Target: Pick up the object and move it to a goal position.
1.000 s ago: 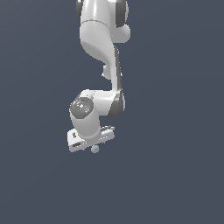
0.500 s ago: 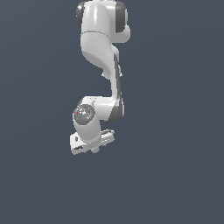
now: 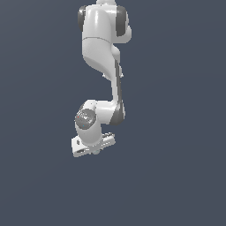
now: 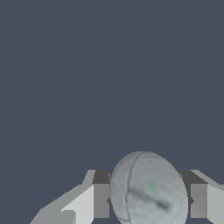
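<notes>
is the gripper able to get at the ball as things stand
Probably yes: in the wrist view the ball sits between the gripper fingers, nothing in the way; whether they touch it is unclear.

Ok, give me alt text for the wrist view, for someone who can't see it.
A pale grey-green ball with faint dark seams sits between the gripper's two pale fingers, filling the gap between the jaws. Everything behind it is a plain dark blue-grey background with nothing else in sight.
</notes>
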Robot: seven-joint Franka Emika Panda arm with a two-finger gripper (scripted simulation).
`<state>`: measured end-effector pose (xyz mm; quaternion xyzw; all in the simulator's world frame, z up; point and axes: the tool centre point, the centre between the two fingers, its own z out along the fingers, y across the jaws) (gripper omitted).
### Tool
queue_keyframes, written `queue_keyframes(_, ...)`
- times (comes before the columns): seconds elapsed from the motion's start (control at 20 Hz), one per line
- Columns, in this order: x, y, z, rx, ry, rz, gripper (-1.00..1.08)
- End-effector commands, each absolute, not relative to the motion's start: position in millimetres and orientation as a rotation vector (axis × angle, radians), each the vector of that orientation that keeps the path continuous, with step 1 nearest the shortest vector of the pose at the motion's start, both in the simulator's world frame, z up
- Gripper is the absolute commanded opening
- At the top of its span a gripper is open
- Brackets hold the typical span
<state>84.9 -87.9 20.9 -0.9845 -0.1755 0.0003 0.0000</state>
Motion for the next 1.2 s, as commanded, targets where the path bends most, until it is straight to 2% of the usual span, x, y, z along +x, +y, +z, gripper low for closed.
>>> queue_keyframes(0.0,85.2,-87.8,21.0,-3.093,-0.552,0.0,-1.0)
queue_keyframes(0.65,83.1,-88.0,30.2,-3.093,-0.552,0.0,-1.0)
queue_keyframes(1.15,70.8,-89.2,89.7,-3.093,-0.552,0.0,-1.0)
